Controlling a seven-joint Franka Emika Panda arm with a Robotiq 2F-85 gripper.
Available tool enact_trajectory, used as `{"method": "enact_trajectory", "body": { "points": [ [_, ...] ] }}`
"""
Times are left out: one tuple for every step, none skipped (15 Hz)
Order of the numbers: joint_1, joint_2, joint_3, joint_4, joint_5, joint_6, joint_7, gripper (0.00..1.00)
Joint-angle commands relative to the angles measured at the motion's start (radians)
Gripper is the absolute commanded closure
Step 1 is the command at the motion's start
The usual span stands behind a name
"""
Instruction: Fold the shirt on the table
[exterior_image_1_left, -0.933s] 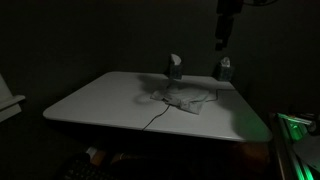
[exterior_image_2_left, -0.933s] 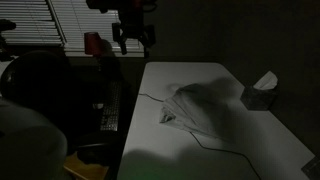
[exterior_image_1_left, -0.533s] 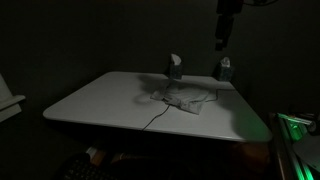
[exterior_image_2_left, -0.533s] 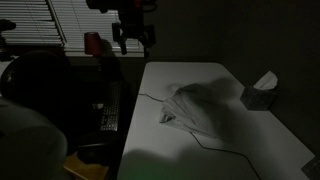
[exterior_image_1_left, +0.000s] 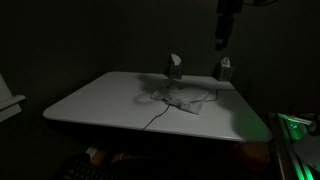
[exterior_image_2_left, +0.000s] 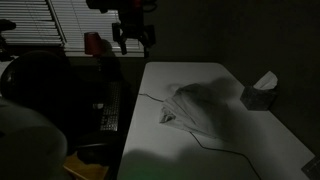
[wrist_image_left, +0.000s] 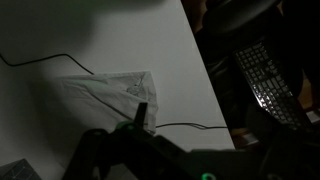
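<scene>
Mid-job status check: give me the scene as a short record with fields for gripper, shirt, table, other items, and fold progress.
gripper: open, empty, raised high, touching nothing
shirt: crumpled and wrinkled, lying unfolded on the table
table: white top, shirt lies toward one end
cable: thin, dark, runs across the tabletop to the shirt
two small upright cylinders: stand at the table's edge near the shirt
fold progress: not yet begun
</scene>
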Motion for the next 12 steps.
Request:
{"method": "enact_trajectory", "body": {
  "points": [
    [-0.003, 0.000, 0.003, 0.002, 0.002, -0.003, -0.001, 0.00],
    [-0.003, 0.000, 0.003, 0.002, 0.002, -0.003, -0.001, 0.00],
    [-0.003, 0.000, 0.003, 0.002, 0.002, -0.003, -0.001, 0.00],
    [-0.003, 0.000, 0.003, 0.002, 0.002, -0.003, -0.001, 0.00],
    [-0.003, 0.000, 0.003, 0.002, 0.002, -0.003, -0.001, 0.00],
    [-0.003, 0.000, 0.003, 0.002, 0.002, -0.003, -0.001, 0.00],
    [-0.003, 0.000, 0.003, 0.002, 0.002, -0.003, -0.001, 0.00],
    [-0.003, 0.000, 0.003, 0.002, 0.002, -0.003, -0.001, 0.00],
    [-0.003, 0.000, 0.003, 0.002, 0.002, -0.003, -0.001, 0.00],
    [-0.003, 0.000, 0.003, 0.002, 0.002, -0.003, -0.001, 0.00],
    [-0.003, 0.000, 0.003, 0.002, 0.002, -0.003, -0.001, 0.00],
    [-0.003, 0.000, 0.003, 0.002, 0.002, -0.003, -0.001, 0.00]
  ]
}}
